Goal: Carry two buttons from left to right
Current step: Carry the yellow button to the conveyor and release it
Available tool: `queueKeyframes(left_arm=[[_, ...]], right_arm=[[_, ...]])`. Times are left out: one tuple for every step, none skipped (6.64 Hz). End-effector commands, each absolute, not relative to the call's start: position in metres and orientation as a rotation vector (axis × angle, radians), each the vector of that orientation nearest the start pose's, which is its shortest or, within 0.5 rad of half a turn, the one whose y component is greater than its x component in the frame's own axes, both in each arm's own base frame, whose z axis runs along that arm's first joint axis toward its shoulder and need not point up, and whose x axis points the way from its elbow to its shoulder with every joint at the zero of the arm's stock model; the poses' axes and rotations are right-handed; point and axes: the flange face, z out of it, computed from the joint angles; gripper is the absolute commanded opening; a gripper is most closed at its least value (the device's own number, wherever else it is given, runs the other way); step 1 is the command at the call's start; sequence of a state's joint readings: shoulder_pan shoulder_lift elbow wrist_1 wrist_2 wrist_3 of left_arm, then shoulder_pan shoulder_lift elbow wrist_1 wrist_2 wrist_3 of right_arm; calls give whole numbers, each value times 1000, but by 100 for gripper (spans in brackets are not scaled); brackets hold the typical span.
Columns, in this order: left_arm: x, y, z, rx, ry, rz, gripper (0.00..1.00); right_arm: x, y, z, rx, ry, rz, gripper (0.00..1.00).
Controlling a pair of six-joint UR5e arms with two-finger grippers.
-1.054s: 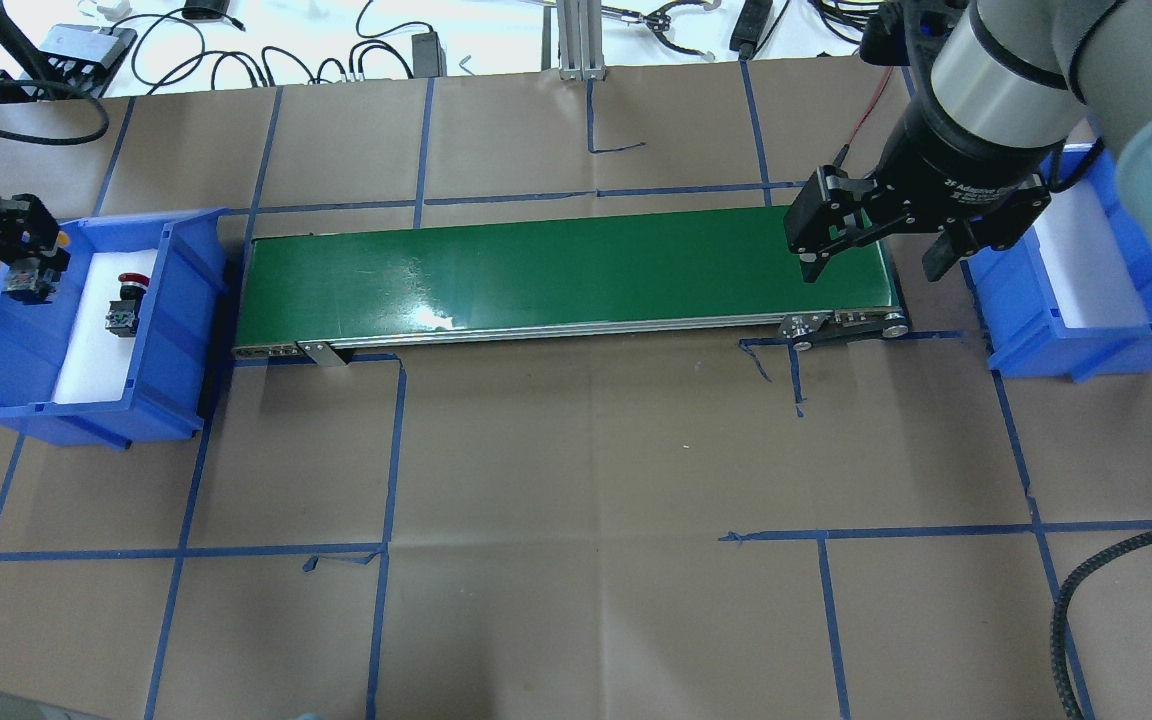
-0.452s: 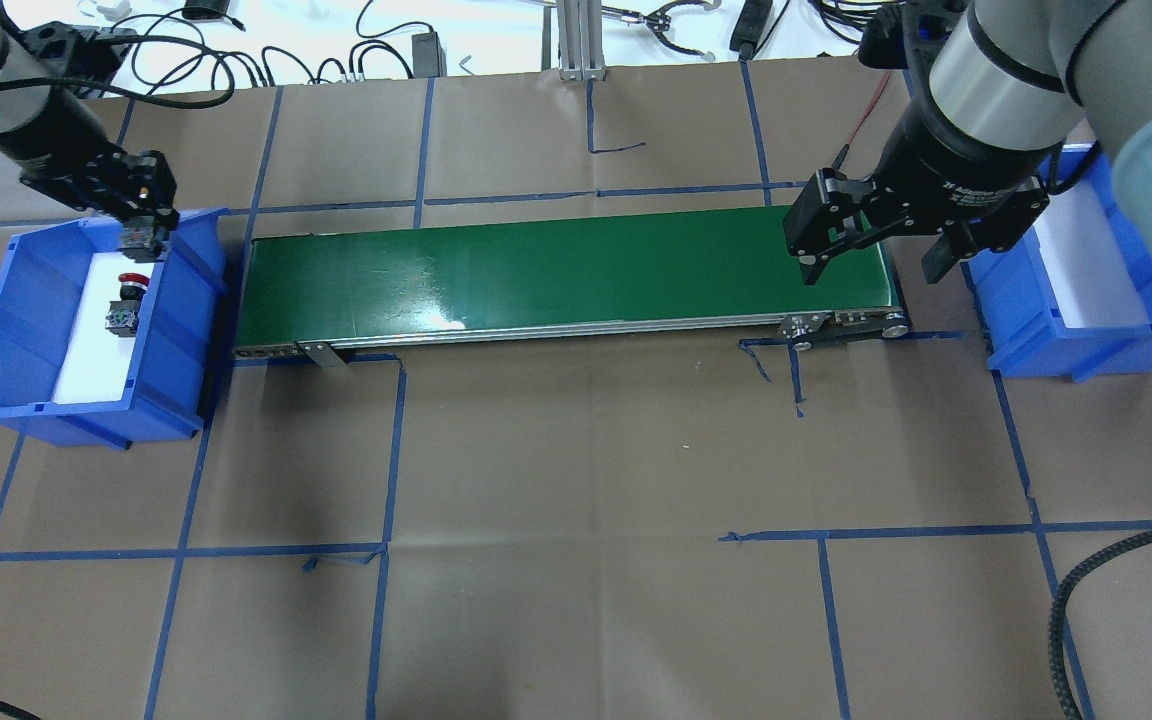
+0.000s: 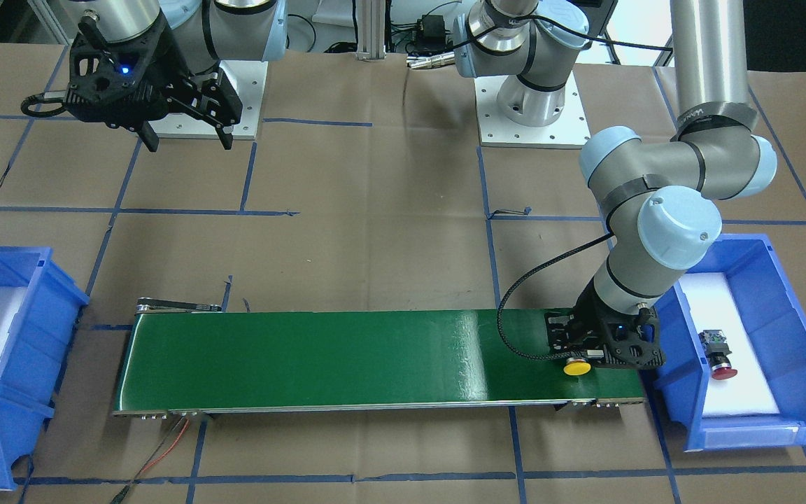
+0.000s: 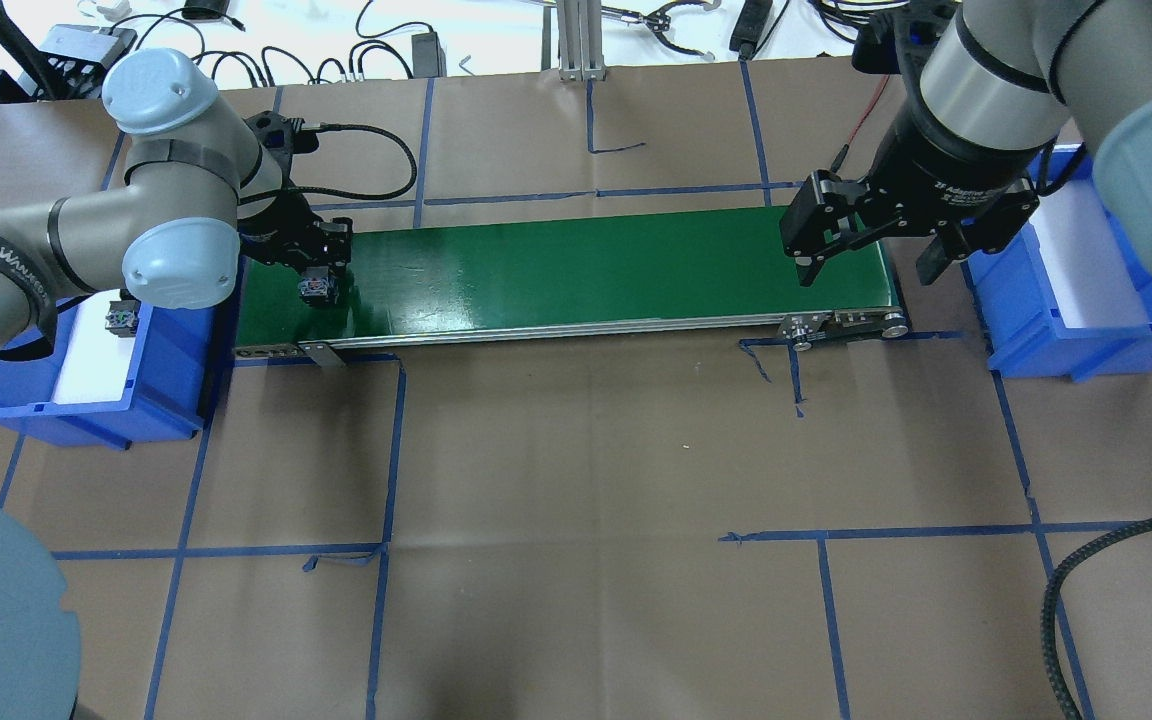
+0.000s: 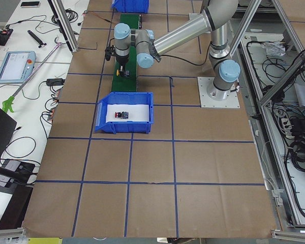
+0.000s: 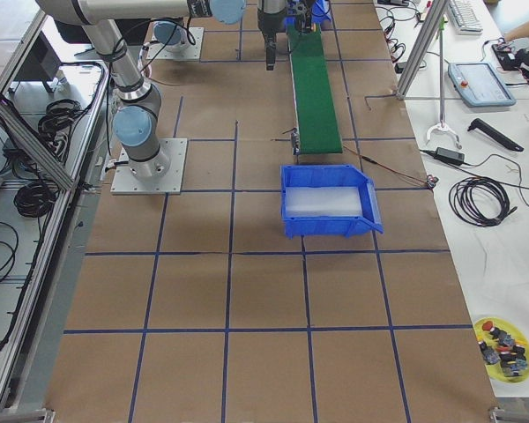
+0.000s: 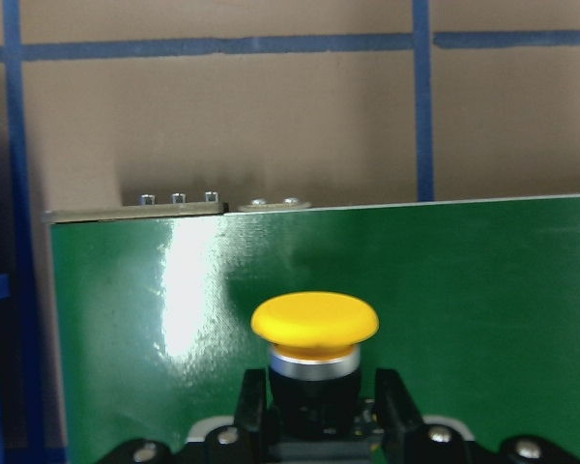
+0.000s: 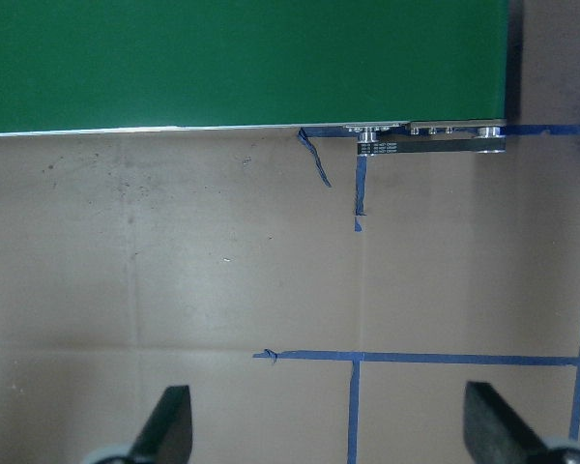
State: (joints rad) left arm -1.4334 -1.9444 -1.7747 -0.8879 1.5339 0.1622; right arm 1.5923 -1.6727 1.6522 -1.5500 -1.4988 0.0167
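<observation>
Body of yellow button (image 7: 314, 321) half-hidden in pinch of left gripper (image 7: 319, 406); right gripper (image 8: 331, 425) spread wide

Desk (image 4: 576, 620) is viewed from over the back edge, steeply from the front edge, plus both ends; green belt (image 4: 576, 270) gets caught everywhere, closest by wrist cams.

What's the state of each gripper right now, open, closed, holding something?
Left gripper: closed on the yellow button, over the green belt.
Right gripper: open, holding nothing.
</observation>
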Motion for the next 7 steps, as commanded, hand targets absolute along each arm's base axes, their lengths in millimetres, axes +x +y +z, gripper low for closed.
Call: queueKeyframes(left_arm=[[-54,-606,255,20,3155,-180,57],[-51,-613,272,16,3149,-228,100],[-50,-619,287,16,3139,-268,100],[-50,-622,319,16,3145,-238,100],[-50,-618,380,15,3153,-183,100],[-50,-613,425,12,3159,-142,100],[-51,-612,446,14,3164,-104,100]], right_arm=[[150,-446,493,-7,3070,7,100],[150,-446,492,-7,3070,7,100],[151,-446,490,-7,3068,14,100],[151,-449,489,-6,3068,21,100],[150,-451,487,-6,3070,28,100],[150,-450,486,-6,3070,33,100],[150,-449,481,-3,3068,47,100]])
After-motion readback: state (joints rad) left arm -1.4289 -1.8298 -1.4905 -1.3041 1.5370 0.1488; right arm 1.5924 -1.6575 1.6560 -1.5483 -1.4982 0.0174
